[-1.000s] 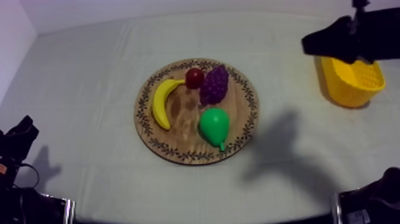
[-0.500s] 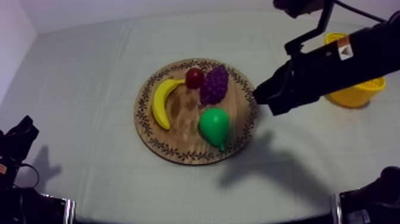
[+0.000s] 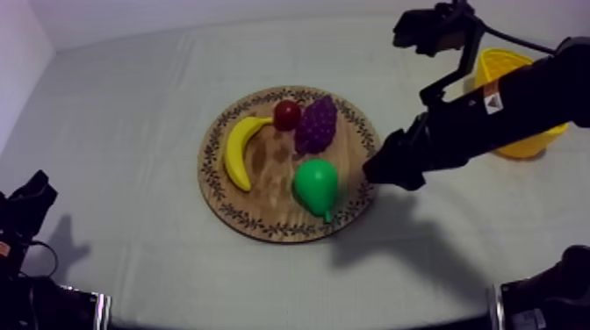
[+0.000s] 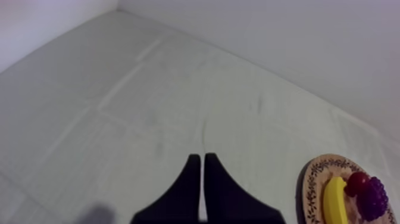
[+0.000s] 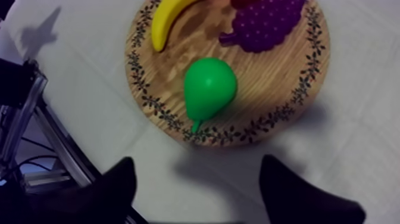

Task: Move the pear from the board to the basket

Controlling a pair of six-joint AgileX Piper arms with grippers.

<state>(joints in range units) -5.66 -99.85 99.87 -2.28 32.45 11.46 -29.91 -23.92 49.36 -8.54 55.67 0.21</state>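
The pear (image 3: pixel 314 184) is lying on the wooden board (image 3: pixel 213 167), in its front right part, with the stalk end pointing toward the near rim. Neither arm is touching it. It is sitting apart from the banana (image 3: pixel 235 151) at the board's left and just in front of the bunch of grapes (image 3: pixel 316 125). The small red fruit (image 3: pixel 286 114) is resting between the banana's tip and the grapes at the far side. The board is standing at the middle of the surface (image 3: pixel 132 105).

The right arm (image 3: pixel 474 118) is slanting in from the upper right, crossing in front of the yellow basket (image 3: pixel 505 66), which is standing at the far right of the surface. The arm's front end is hanging just beside the board's right rim, near the pear but clear of it. In the right wrist view the right jaws are standing wide apart with nothing between them. Their fingers (image 5: pixel 116 187) are hovering over the cloth just off the board's rim, and the pear is lying beyond the gap.

The left arm (image 3: pixel 26 206) is sitting low at the surface's near left, well apart from the board. The left jaws are lying together as a narrow wedge over bare cloth, gripping nothing.
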